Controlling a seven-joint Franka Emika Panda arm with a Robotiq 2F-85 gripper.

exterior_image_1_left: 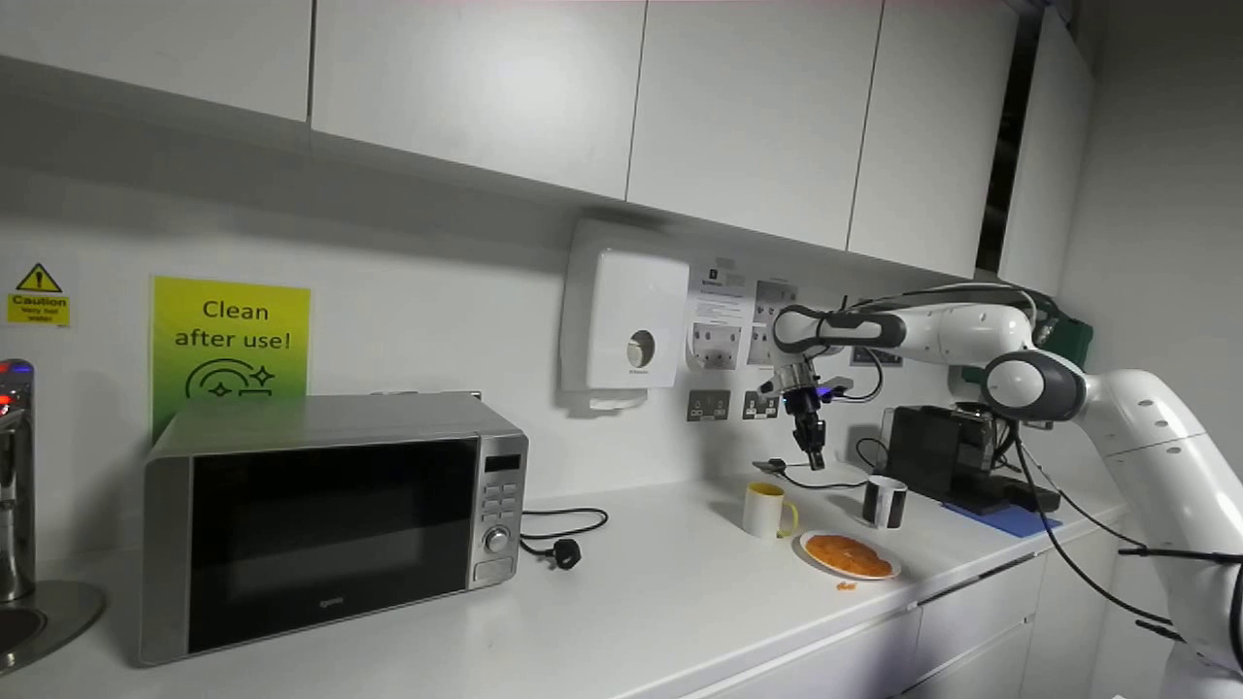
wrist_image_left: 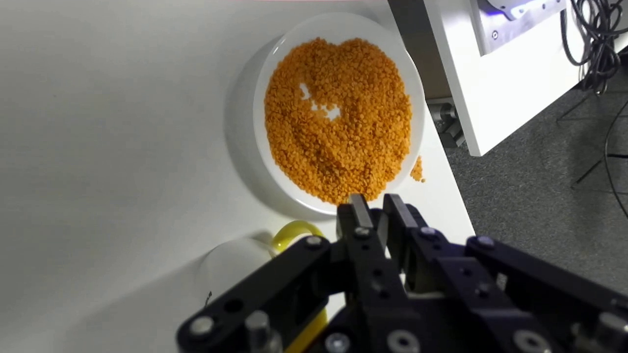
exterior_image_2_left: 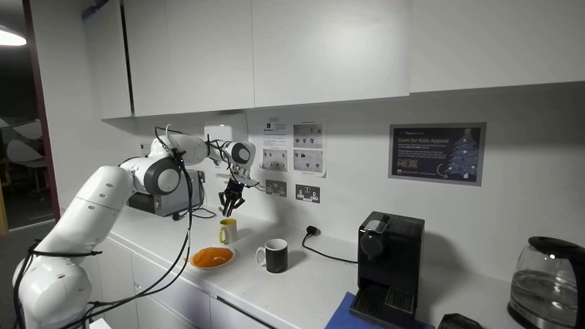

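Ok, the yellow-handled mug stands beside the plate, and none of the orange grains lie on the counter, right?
Not quite: the wrist view shows a small patch of orange grains on the counter beside the plate. The yellow-handled mug does stand beside the plate.

White rounded arm (exterior_image_2_left: 98,196), grey joint rings (exterior_image_2_left: 152,177), black cables (exterior_image_2_left: 189,198), black gripper (wrist_image_left: 375,202), silver screws (wrist_image_left: 337,342)

Ext. views facing wall (exterior_image_1_left: 427,335) from microwave (exterior_image_1_left: 335,544) & coffee-mach. (exterior_image_2_left: 388,265) ends, sharing arm (exterior_image_1_left: 1020,386), wrist cam close, looking down on plate (wrist_image_left: 338,25)
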